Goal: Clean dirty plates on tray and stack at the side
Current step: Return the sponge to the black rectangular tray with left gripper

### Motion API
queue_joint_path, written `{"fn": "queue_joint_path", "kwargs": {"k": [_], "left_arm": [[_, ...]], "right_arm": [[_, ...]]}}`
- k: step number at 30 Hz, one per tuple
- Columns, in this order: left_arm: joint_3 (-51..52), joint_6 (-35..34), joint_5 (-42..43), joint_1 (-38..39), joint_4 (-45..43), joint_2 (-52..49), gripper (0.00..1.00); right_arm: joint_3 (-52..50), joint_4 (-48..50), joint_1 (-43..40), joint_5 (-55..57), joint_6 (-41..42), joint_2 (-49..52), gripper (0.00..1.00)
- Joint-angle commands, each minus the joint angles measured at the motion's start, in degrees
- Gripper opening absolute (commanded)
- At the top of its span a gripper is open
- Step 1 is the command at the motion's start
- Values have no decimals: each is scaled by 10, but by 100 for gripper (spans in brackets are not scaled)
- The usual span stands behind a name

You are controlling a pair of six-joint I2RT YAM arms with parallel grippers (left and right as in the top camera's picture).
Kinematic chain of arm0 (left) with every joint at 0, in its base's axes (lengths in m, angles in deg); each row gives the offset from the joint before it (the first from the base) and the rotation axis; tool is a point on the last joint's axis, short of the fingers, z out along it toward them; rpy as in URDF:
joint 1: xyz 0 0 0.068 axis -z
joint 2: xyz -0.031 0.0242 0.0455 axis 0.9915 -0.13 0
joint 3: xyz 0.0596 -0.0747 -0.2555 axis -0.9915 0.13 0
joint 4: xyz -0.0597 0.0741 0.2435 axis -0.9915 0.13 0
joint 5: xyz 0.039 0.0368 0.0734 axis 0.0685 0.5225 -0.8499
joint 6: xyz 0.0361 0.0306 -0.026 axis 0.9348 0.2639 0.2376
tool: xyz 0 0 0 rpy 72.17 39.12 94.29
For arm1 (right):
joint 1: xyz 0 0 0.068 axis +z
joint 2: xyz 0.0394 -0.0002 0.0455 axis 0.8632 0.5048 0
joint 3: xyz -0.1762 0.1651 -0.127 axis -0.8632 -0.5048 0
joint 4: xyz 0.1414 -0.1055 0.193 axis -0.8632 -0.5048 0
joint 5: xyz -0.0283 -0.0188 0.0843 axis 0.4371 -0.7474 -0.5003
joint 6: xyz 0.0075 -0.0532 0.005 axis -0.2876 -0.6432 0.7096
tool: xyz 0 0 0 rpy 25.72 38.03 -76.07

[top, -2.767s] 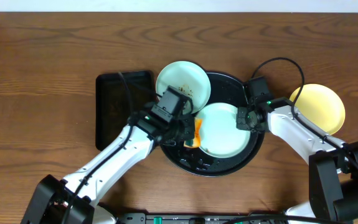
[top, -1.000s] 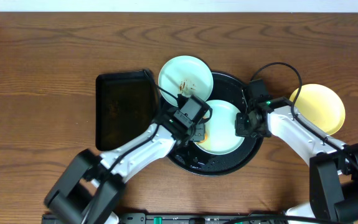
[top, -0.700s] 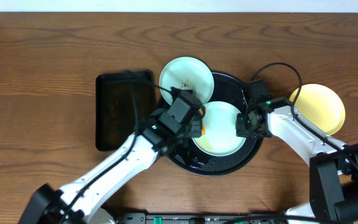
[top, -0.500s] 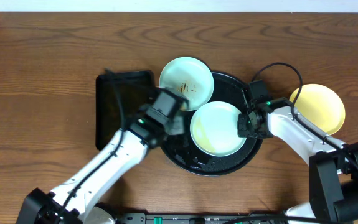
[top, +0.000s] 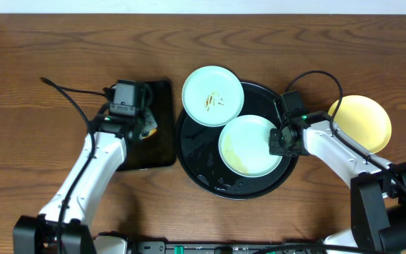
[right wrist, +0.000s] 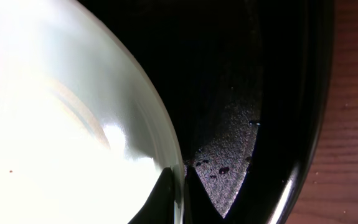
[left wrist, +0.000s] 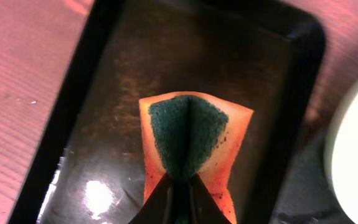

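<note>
We see the left gripper [left wrist: 179,194] clenched on a folded orange sponge with a dark green scouring face [left wrist: 188,134], over the small rectangular black tray [left wrist: 104,124] at the left of the overhead frame. The right gripper [right wrist: 180,186] pinches the right rim of a pale mint-blue round plate [top: 248,144] lying inside the large round glossy black tray [top: 197,166] at centre. A second mint-blue plate with brown smears [top: 212,96] overlaps that tray's upper-left rim. A pale yellow round plate [top: 361,121] sits on the brown wooden desk [top: 47,49] at right, apart from the tray.
</note>
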Motion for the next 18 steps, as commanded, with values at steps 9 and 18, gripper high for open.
{"fn": "queue_joint_path", "kwargs": {"k": [9,18], "left_arm": [[1,47,52,-21,2,-114,8],[1,81,128,-23,-6,-170,8]], "right_arm": [[-4,-27,1,25,2,-47,1],[-4,-30,1,59,-23,-140,1]]}}
